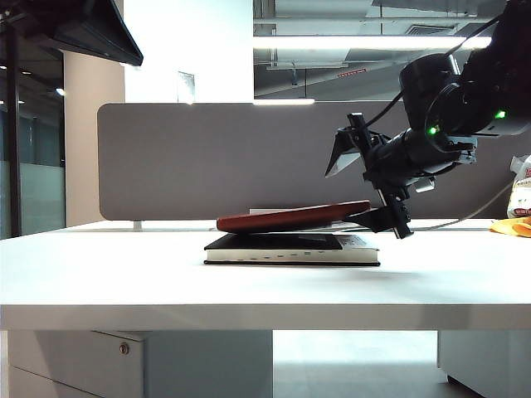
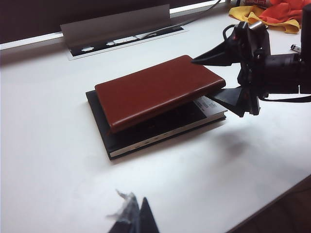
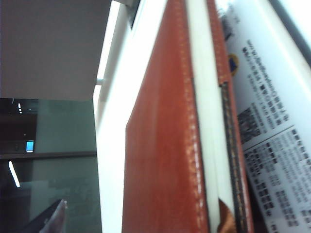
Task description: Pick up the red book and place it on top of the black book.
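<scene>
The red book point(image 1: 294, 218) is lying tilted over the black book point(image 1: 292, 248), which is resting flat near the middle of the white table point(image 1: 99, 274). In the exterior view, the red book's left end is touching the black book's cover, while its right end is being propped higher on the lower finger point(image 1: 383, 218) of the right gripper point(image 1: 377, 178). That gripper's jaws are standing spread wide, one above and one below the book's raised edge, so nothing is being clamped.

Several risks are being judged from this. If the lower finger is pulled out quickly, the raised end may be dragged sideways with it, leaving the red book skewed or overhanging. The smooth cover may also slide down its own slope and off the far side. The black book beneath may be nudged out of place if the finger is catching its edge.

The red book point(image 2: 158, 90) is being shown in the left wrist view as a thin, plain, dark red hardcover with a smooth, leather-like surface, roughly covering the black book point(image 2: 146, 133). In the right wrist view, stitching along its edge point(image 3: 194, 145) and pale pages are being seen close up.

The left gripper point(image 2: 132, 217) is hovering well apart from both books; it is closed and empty.
</scene>
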Controlling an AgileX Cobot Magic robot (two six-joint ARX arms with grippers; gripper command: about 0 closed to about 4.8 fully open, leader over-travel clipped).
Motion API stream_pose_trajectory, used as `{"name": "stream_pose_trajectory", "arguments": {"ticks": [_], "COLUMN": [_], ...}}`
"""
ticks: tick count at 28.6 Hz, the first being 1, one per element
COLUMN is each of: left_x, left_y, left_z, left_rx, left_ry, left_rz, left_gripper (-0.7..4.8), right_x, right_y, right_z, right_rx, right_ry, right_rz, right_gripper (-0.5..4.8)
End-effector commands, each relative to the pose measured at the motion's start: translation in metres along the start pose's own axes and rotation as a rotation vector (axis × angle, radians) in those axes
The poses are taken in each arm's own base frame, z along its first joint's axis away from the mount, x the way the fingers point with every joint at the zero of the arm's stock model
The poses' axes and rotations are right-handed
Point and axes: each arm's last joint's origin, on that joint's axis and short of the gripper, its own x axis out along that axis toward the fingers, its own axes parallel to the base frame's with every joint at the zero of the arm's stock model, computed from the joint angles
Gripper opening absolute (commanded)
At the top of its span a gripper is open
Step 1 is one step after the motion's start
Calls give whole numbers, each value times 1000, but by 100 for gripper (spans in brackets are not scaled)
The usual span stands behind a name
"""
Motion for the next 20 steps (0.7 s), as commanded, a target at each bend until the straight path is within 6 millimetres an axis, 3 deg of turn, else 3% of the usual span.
{"name": "stream_pose_trajectory", "arguments": {"ticks": [1, 10, 20], "left_x": [-1, -3, -3], "left_y": [0, 0, 0], "left_z": [1, 3, 3], "left_rx": [-4, -5, -6], "left_ry": [-11, -21, -23], "left_rz": [-4, -4, -4], "left_gripper": [-6, -6, -6], "right_x": [-3, -9, -10], "right_y": [11, 15, 13], "right_z": [1, 0, -3], "right_rx": [8, 12, 3], "right_ry": [22, 22, 50], "right_rz": [41, 7, -31], "right_gripper": [383, 479, 479]}}
